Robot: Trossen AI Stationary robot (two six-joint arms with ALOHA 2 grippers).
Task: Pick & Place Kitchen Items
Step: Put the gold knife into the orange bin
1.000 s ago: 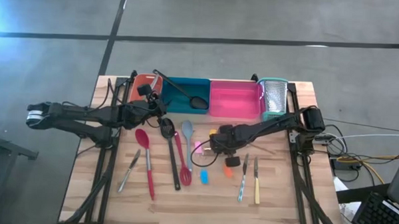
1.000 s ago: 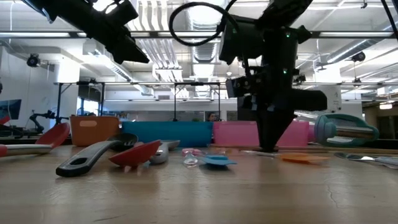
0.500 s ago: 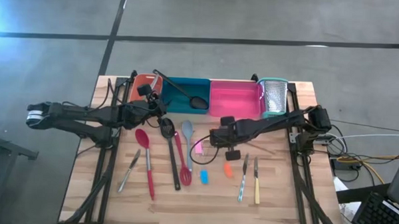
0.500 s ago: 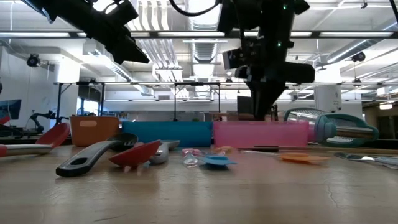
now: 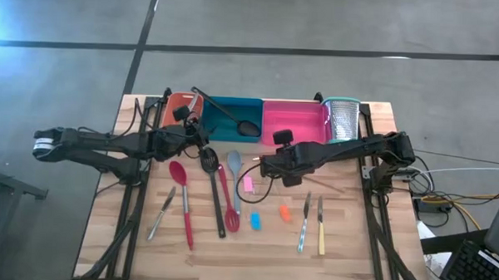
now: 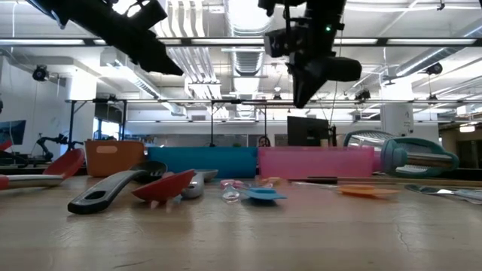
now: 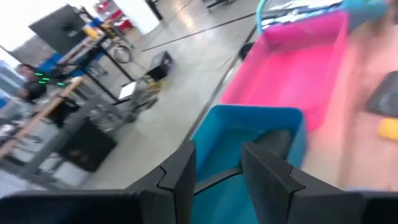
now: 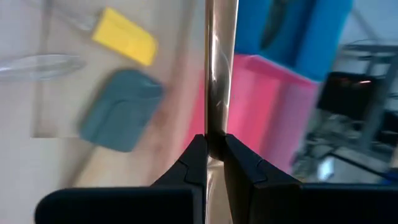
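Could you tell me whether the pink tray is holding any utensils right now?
No, the pink tray shows only its bare pink floor from above.

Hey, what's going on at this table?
Two robot arms are handling kitchen utensils. The right gripper, raised above the wooden table beside the pink rectangular tray, has its fingers shut on a slim shiny metal utensil. The left gripper waits at the teal rectangular tray, where a black long-handled spoon lies.

A dark right gripper (image 6: 300, 96) hangs at twelve o'clock, well above the wooden bench (image 6: 241, 233). The left arm (image 6: 113, 26) crosses at eleven. Along the back stand an orange tray (image 6: 114, 157), a teal tray (image 6: 202, 161) and a pink tray (image 6: 316, 161). A black spoon (image 6: 113, 188) and red spoon (image 6: 162, 187) lie at nine.
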